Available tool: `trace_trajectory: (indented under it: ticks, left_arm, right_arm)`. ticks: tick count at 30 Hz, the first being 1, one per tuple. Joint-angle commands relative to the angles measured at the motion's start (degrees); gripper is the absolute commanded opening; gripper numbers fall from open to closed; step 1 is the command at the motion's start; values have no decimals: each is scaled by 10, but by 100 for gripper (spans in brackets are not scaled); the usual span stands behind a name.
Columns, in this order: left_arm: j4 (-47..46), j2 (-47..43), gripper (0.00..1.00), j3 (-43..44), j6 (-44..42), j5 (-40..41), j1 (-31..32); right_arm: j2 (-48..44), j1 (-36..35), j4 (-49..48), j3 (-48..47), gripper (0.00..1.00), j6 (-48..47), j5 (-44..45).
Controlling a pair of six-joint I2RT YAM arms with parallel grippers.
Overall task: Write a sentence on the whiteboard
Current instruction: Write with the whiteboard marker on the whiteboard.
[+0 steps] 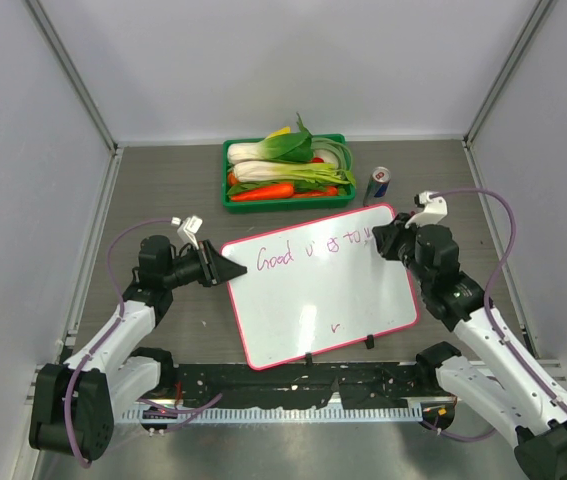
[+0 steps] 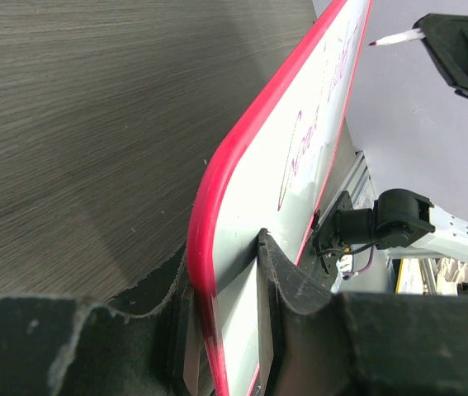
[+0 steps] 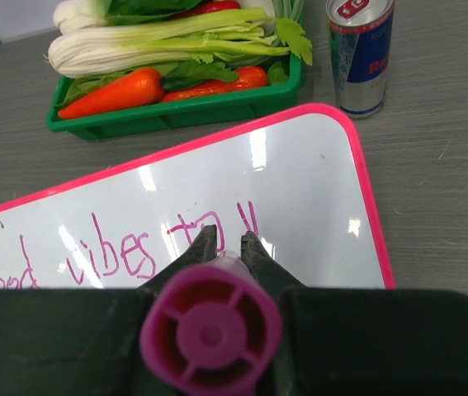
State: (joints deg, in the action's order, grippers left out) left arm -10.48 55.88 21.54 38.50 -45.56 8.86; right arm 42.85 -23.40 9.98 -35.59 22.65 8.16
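Magenta marker [image 3: 210, 334] sits pinched in the right gripper [image 3: 221, 244] at the whiteboard [image 1: 303, 300] far right corner, where the sentence [image 1: 313, 250] ends incomplete; the left gripper [image 1: 225, 270] clamps the whiteboard's left edge, judged the sound hold since the board appears light, stiff and slippery.

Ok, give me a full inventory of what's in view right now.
whiteboard: one, white with pink frame, table centre
sentence: one line, magenta-purple, along the board's far edge, last word unfinished
tick mark: one, purple, lower on the board
clips: two, black, board's near edge
tray: one, green, behind the board
vegetables: several, green, white and orange-red, in the tray
can: one, blue and silver, right of the tray
marker: one, magenta, in the right gripper
left gripper: black, clamped on the board's left edge
right gripper: black, closed on the marker
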Motion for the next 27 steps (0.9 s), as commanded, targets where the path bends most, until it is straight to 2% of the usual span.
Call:
trace_trajectory:
  ticks: [1, 11, 27]
  left_arm:
    - [22, 8, 0, -4, -89, 115, -12]
    - [21, 6, 0, -4, -86, 113, -11]
    - [14, 9, 0, -6, -86, 108, -12]
  right_arm:
    - [4, 1, -38, -47, 1, -1, 33]
    - [59, 4, -60, -69, 1, -12, 88]
    - [94, 13, -64, -59, 2, -15, 85]
